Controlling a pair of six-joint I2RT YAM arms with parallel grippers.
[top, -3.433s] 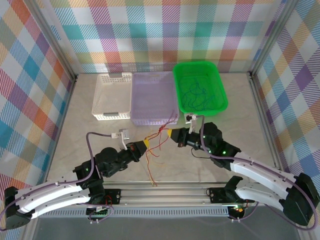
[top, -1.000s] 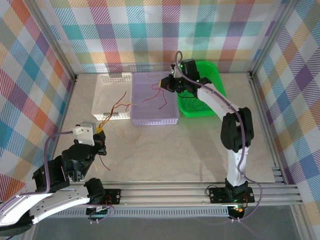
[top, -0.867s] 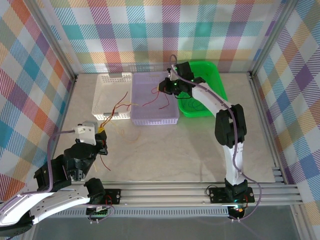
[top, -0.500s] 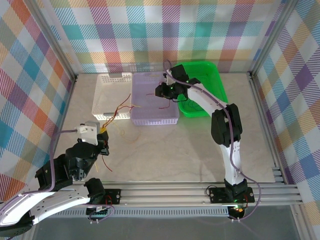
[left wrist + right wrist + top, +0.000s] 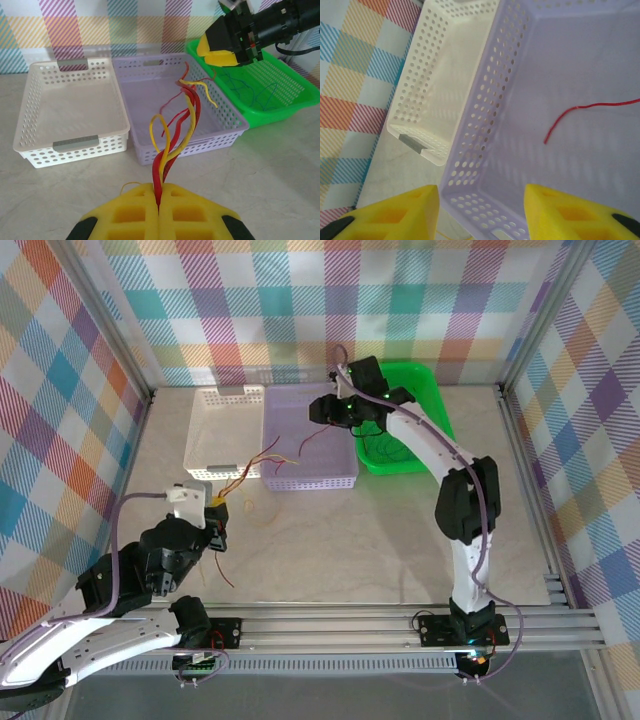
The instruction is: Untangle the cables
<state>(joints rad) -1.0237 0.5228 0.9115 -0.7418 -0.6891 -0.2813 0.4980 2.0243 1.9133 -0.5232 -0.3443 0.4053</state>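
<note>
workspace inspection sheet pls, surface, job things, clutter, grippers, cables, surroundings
surface: beige table, with white basket, lilac basket and green basket at the back
job's things: red and yellow cables run from left gripper into lilac basket; blue cables lie in green basket
clutter: nothing seen
grippers: left jaws shut on red and yellow cables; right gripper jaws open, empty, above lilac basket
cables: lilac arm cables along both arms
surroundings: checked walls, metal frame

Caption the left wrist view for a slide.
Left gripper shut on red and yellow cables arching toward the lilac basket.
</note>
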